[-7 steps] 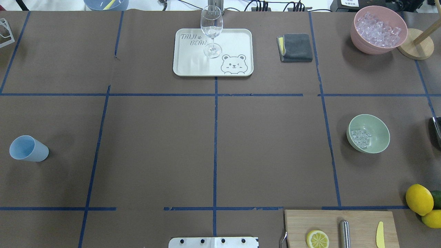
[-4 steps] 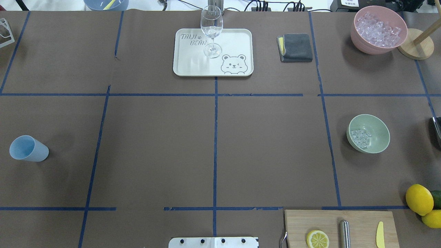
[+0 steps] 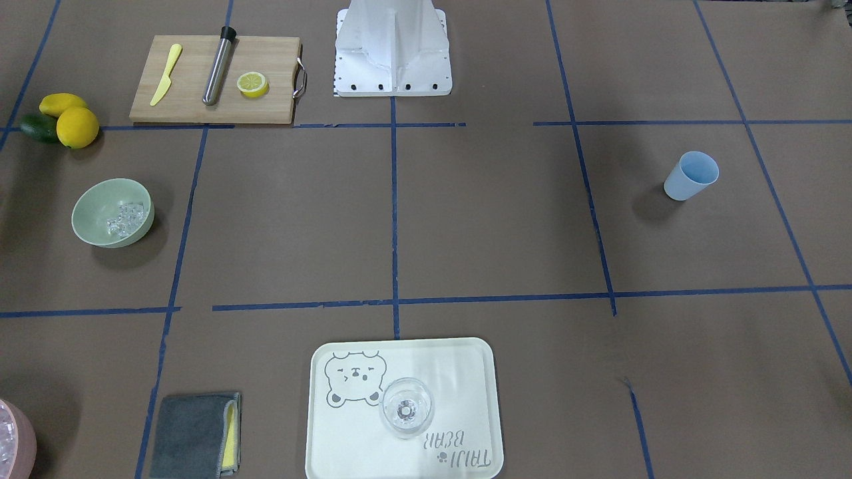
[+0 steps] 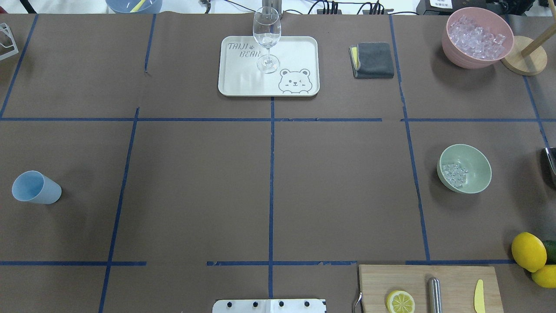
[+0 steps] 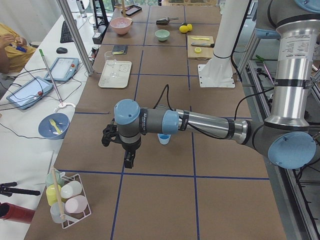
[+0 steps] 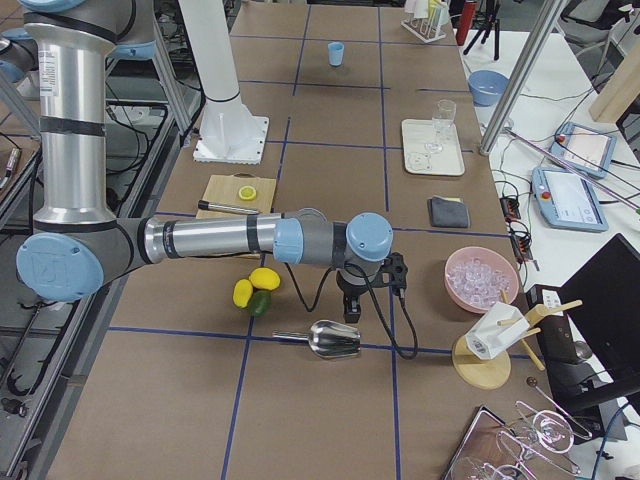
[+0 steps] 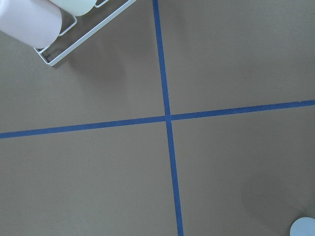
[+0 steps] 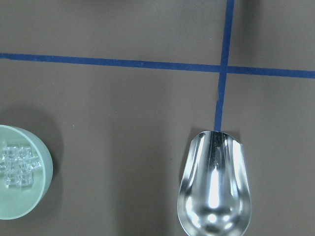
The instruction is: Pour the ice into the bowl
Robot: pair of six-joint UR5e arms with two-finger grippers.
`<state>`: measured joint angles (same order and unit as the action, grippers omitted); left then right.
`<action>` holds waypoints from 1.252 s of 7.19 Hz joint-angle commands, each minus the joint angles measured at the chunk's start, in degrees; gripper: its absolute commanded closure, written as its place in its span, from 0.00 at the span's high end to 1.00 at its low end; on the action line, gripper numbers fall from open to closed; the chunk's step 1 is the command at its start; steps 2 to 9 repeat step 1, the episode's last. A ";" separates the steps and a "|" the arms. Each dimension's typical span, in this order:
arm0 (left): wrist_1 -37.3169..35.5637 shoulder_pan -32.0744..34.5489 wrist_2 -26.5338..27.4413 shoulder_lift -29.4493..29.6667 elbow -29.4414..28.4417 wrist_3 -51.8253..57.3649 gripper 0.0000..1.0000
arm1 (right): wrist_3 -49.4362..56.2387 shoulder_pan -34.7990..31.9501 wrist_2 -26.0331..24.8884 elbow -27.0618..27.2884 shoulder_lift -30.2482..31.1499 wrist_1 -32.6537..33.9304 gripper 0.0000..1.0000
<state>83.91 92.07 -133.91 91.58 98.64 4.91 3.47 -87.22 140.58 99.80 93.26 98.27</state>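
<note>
The counter (image 4: 195, 182) holds one sage-green bowl (image 4: 477, 167), one pink bowl (image 4: 455, 57), one blue cup (image 4: 35, 188), one wine glass (image 4: 266, 34), one tray (image 4: 243, 80), two whole lemons (image 4: 528, 251), one lemon half (image 4: 400, 301), one metal scoop (image 8: 215, 189).

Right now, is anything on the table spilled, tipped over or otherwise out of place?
Nothing stands out. The ice lies inside the bowl, with no cubes on the table around it. The blue cup and the wine glass on its tray stand upright, and the metal scoop lies empty nearby.

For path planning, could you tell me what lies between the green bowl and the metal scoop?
Only bare brown cover separates bowl and scoop, in the right wrist view.
</note>
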 commanded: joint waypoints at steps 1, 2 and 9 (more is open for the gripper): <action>-0.42 0.04 0.05 0.70 -0.46 2.47 1.00 | 0.04 0.03 0.22 -0.04 -0.09 -0.01 1.00; -0.42 0.04 0.05 0.70 -0.46 2.47 1.00 | 0.04 0.03 0.22 -0.04 -0.09 -0.01 1.00; -0.42 0.04 0.05 0.70 -0.46 2.47 1.00 | 0.04 0.03 0.22 -0.04 -0.09 -0.01 1.00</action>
